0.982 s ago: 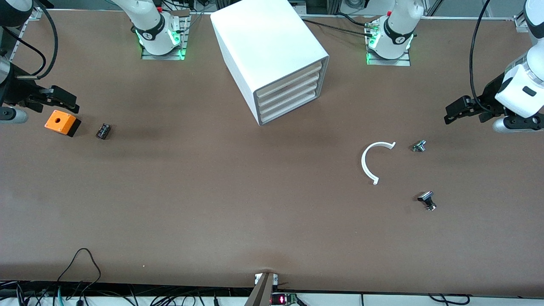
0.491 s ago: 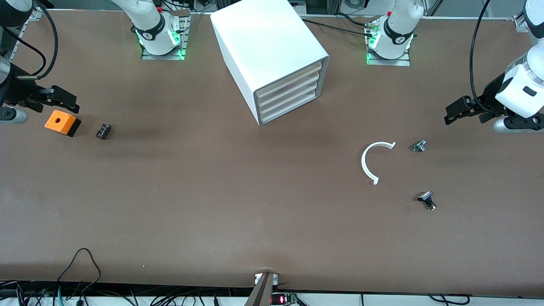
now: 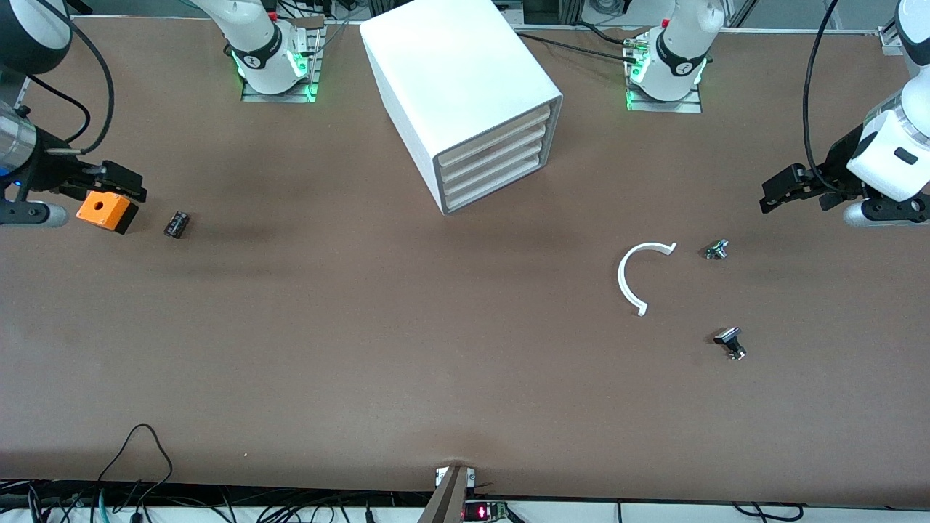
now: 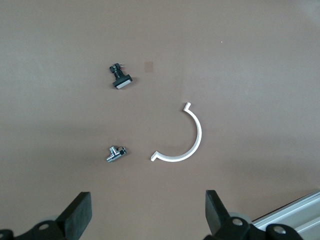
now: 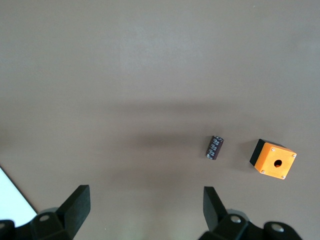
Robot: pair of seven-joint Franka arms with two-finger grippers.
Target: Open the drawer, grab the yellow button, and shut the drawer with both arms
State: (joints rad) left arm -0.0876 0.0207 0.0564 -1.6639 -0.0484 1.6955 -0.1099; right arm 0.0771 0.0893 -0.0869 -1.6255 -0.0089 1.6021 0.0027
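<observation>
right gripper is drifting over toward the orange square box with a hole, fingers spread wide.

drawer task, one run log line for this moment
drawer: shut | button: not seen | right tool: open, over orange box | left tool: open, waits at its table end

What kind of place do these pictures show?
Most likely a robotics lab bench: a brown table with two bolted arm bases, loose cables at its edge, and a white drawer cabinet.
</observation>
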